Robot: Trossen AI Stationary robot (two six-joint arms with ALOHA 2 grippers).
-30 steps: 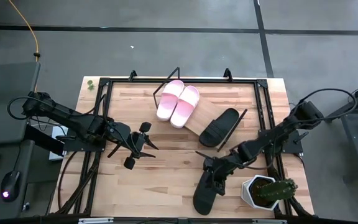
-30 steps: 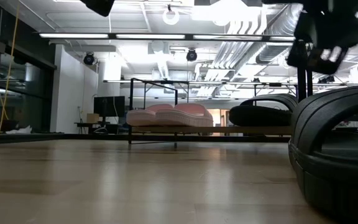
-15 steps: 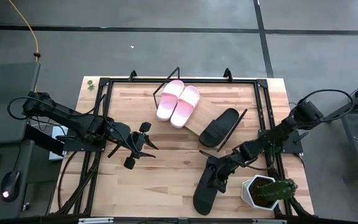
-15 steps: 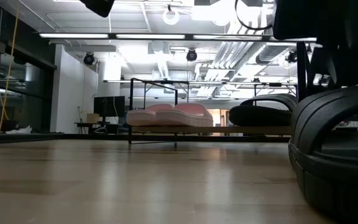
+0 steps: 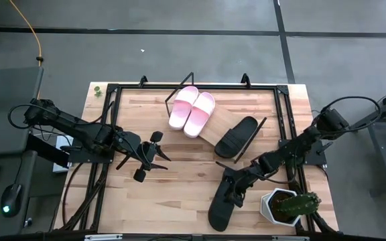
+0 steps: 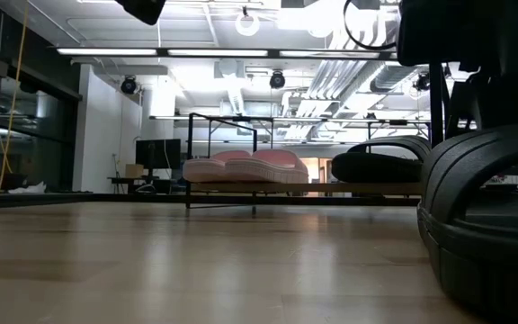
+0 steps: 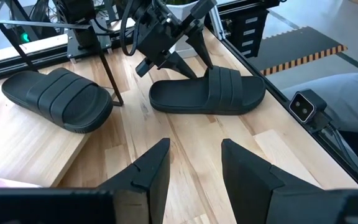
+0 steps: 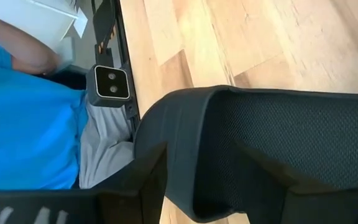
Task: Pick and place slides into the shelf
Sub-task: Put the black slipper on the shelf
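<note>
Item: black slide [image 5: 220,207], loose on the table [image 5: 179,181].
We log right gripper [image 5: 233,193] spread astride its strap; left gripper [image 5: 154,155] spread, idle.

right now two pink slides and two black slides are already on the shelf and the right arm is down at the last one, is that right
Not quite. The high view shows only one black slide on the shelf, beside the two pink slides. The other black slide lies on the table, and the right gripper is down at it, its open fingers astride the strap's edge in the right wrist view.
</note>
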